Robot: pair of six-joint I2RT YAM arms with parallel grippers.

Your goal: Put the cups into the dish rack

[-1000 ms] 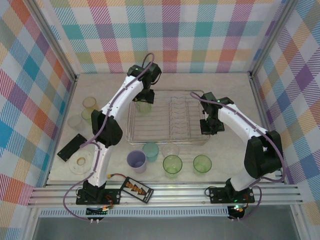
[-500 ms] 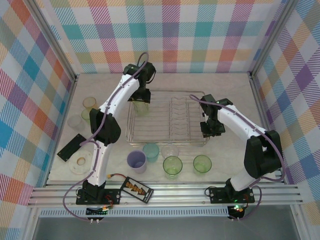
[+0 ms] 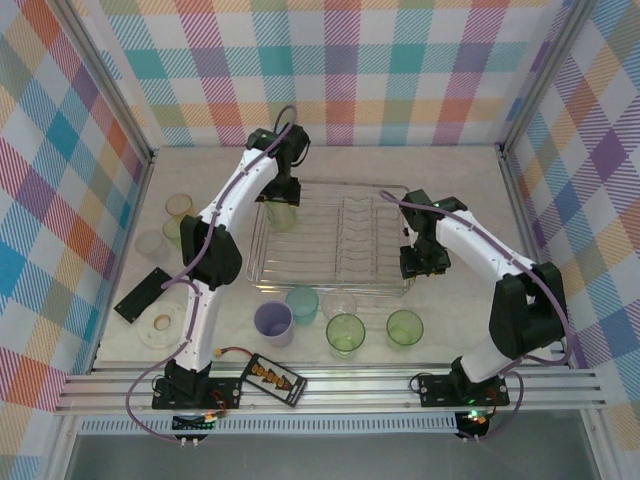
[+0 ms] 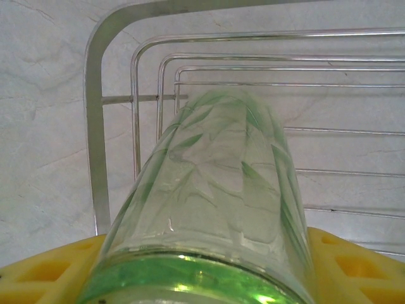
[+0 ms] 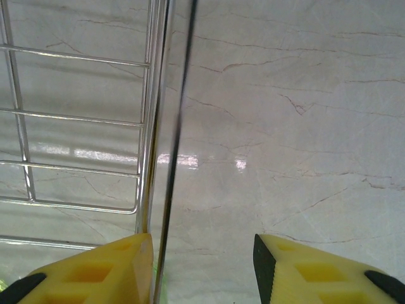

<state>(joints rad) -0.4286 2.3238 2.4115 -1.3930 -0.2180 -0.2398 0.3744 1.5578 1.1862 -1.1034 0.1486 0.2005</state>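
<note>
Yellow left fingers (image 4: pixel 44 272): the left gripper (image 4: pixel 199 269) has them pressed on either side of a green leaf-patterned cup (image 4: pixel 221 171). You are gripping it near one end, and I cannot tell whether that end is the mouth or the base.
Held cup: it hangs over the far-left corner of the dish rack (image 4: pixel 93 139), just inside the rim. Whether it already touches the wires I cannot tell.
Right gripper (image 5: pixel 199 253): its jaws stand apart and hold nothing. The rack's right rim wire runs up between them, close beside the left pad.
Step in hand: I judge you are placing this cup, apparently the first one to go into the rack.
Loose cups, near side: a lilac cup (image 3: pixel 273 322), a teal cup (image 3: pixel 301 303), a clear cup (image 3: pixel 341 302) and two green cups (image 3: pixel 345 330) (image 3: pixel 405 327) stand on the table (image 3: pixel 460 200) just in front of the rack.
Loose cups, left side: an orange cup (image 3: pixel 179 207) and a pale cup (image 3: pixel 150 243) wait well left of the rack.
Next move, left: lower the cup until it settles on the wires in the rack's far-left corner, and let go only once it rests there. A smooth tumbler released early is likely to roll.
Next move, right: draw back from the rim wire before you travel, then go for the nearer green cup.
</note>
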